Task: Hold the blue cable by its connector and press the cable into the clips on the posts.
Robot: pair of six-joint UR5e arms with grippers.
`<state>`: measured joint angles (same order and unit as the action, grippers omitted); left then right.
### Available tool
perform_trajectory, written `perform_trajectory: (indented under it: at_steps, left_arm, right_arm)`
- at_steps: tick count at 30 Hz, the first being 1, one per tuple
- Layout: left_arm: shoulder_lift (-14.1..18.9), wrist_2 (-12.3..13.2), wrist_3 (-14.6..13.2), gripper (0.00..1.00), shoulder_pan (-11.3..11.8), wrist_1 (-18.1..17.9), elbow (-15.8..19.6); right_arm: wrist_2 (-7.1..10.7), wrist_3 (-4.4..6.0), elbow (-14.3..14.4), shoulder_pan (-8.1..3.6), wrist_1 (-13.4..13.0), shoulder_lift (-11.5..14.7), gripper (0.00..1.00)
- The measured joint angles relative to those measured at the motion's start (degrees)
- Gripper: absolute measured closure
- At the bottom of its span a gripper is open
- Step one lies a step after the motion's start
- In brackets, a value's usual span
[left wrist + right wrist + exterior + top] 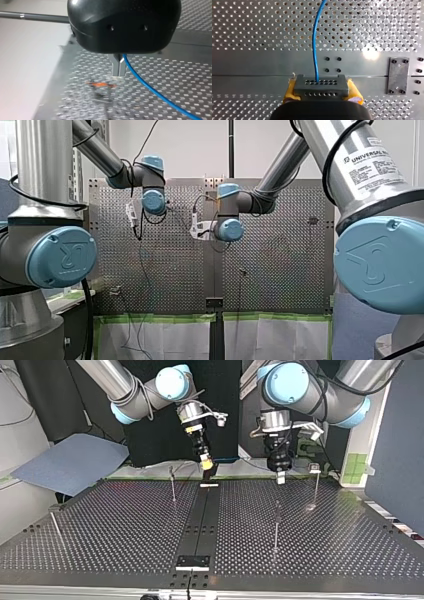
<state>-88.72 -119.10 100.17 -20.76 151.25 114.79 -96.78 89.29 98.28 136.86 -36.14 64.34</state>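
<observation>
Your right tool [322, 92] is closed on the connector [321, 86]: its yellow pads [291, 88] press on the two short ends of this grey block, which has two rows of small holes. The blue cable [314, 50] comes out of the upper row of holes. From there it points straight ahead, away from the tool, with a soft bend to one side, and its long axis runs over the perforated counter [249, 30]. A dark plate [398, 75] with four screws is fixed on the counter just beside the connector.

Further from the connector, your left tool [119, 67] has the same cable. Its metal fingers [116, 66] are narrow and almost together, closed on the cable where it leaves them. From there the cable goes down and away in a slanted line above the counter.

In the top view both tools hang over the far edge of the counter, and I cannot make out the cable there. Thin posts stand upright on the counter, nearer the camera than the connector; one post [276, 525] is under your left arm. I cannot see their clips well.

On your right arm, in the front view, a white label [377, 160] reads "UNIVERSAL"; the smaller text is not readable.
</observation>
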Motion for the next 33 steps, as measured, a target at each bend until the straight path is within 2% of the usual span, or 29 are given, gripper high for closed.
perform_trajectory:
  at_steps: [3, 7, 11, 16, 21, 24, 28, 33]
  left_arm:
    - [0.1, -1.0, 1.5, 1.00, 0.1, 1.5, -1.2]
    - [0.8, -1.2, 3.3, 1.00, 0.8, 3.4, -1.8]
    - [2.2, -1.4, 3.5, 1.00, 1.6, 5.2, -1.9]
    - [1.7, -0.1, 4.2, 1.00, 2.1, 6.0, -2.0]
    - [3.4, 0.6, 2.8, 1.00, 3.5, 5.2, -2.0]
    - [3.2, 1.4, 3.0, 1.00, 4.2, 4.9, -2.0]
    - [2.9, 2.0, 3.1, 1.00, 5.4, 6.3, -2.2]
    - [4.6, 2.1, 1.1, 1.00, 7.1, 8.6, -2.3]
  right_arm:
    - [0.07, 0.29, -1.7, -0.20, 1.7, 0.0, 1.00]
    - [0.12, 0.63, -3.8, -0.43, 3.2, 0.0, 1.00]
    - [0.18, 0.77, -6.1, -0.60, 4.4, 0.0, 1.00]
    - [0.25, 0.81, -8.7, -0.65, 6.4, 0.0, 1.00]
    - [0.56, 0.99, -11.2, -0.83, 7.7, 0.0, 1.00]
    - [1.03, 1.21, -12.8, -0.98, 7.9, 0.0, 1.00]
    - [1.27, 1.31, -13.9, -1.19, 8.0, 0.0, 1.00]
    - [1.32, 1.35, -14.2, -1.57, 8.0, 0.0, 1.00]
